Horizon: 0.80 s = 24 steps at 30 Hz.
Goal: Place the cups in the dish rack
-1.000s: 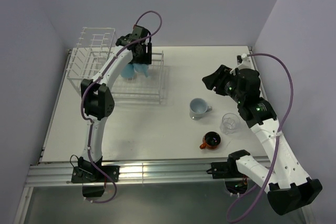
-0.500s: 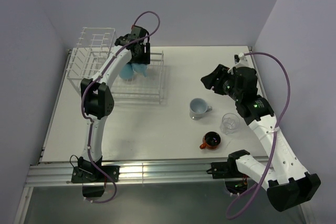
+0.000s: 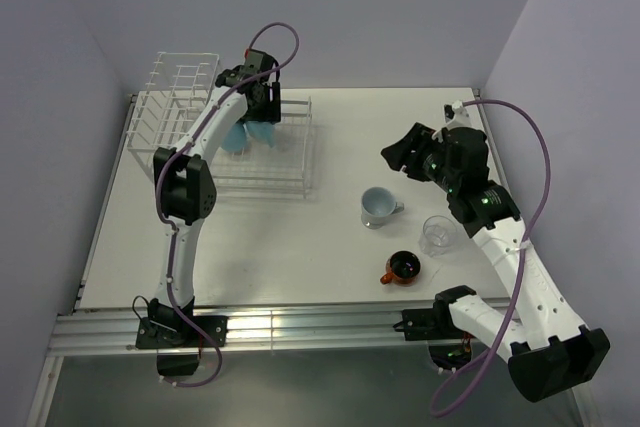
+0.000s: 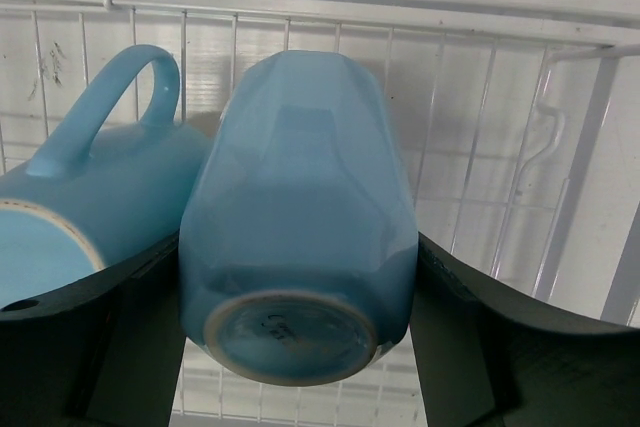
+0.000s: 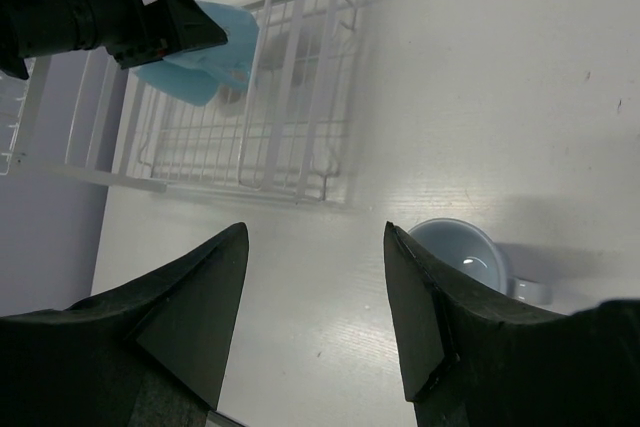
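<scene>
My left gripper (image 3: 261,115) is shut on a light blue mug (image 4: 298,237), held base toward the camera above the white wire dish rack (image 3: 296,169). A second light blue mug (image 4: 95,187) with a handle lies in the rack beside it on the left. My right gripper (image 3: 401,156) hangs open and empty above the table, with its fingers (image 5: 190,297) wide apart. On the table below it stand a pale grey-blue mug (image 3: 378,206), a clear glass tumbler (image 3: 437,234) and an orange-red cup (image 3: 404,268). The grey-blue mug (image 5: 462,255) sits by the right finger in the right wrist view.
The rack's taller upright grid section (image 3: 175,107) stands at its left end, near the table's left edge (image 3: 110,197). Walls close in behind and on both sides. White table surface (image 3: 290,237) lies between the rack and the loose cups.
My left gripper has shifted slightly left and back over the rack with the blue mug. My right gripper has edged a little to the left and stays open.
</scene>
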### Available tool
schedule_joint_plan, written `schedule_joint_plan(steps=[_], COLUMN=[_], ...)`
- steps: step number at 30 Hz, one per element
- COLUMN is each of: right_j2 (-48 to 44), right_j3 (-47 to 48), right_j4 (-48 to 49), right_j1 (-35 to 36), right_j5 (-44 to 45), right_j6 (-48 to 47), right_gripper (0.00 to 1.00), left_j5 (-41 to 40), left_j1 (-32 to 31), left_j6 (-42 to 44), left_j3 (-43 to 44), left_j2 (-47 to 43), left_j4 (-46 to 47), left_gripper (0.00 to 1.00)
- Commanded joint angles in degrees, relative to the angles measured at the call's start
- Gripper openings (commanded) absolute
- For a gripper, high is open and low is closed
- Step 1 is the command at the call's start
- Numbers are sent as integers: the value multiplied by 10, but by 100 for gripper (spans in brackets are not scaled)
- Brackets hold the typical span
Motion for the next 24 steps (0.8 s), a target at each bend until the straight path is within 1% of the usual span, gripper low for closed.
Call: schedule_joint_plan(steps=[1,5,10,13,15,16,18,19,21,22,24], right_j2=[1,1,2,2,2,3,4,4,5,6,6], right_j3=[-7,-9,-13,-14,-14,-14,-14,-14,-14,-14,-15], right_j4=[30,31,33,34,33,33,33,34,34,35,35], right_j1=[-2,-2,-2,-2,-1,-2,-2,-2,-2,-2,-1], right_j5=[1,0,1,1,1,2,2,2,0,-1,-1], right_j6=[-11,-11,-11,-12,-12,-14,-13,-14,-13,-13,-13], right_gripper=[64,64,64,64,65,65,65,65,66,66,66], left_j5=[-10,-15,-18,-20,-20,-21,-20,-21,-21,-21,-21], left_j1=[-1,-1,-1,-1,-1,-1,-2,-3,-6,-6,-7], left_j6=[-1,-1,-2,-3,-4,-4,-5,-4,-2,-2,-2], left_j3=[35,34,35,32,32,32,30,30,28,28,26], left_j2=[-6,-3,-1,-1,-1,-1,-2,-2,-3,-3,-2], left_j4=[21,21,21,23,24,24,26,26,28,28,29], left_gripper=[3,5,15,30,38,44,52,59,63,66,68])
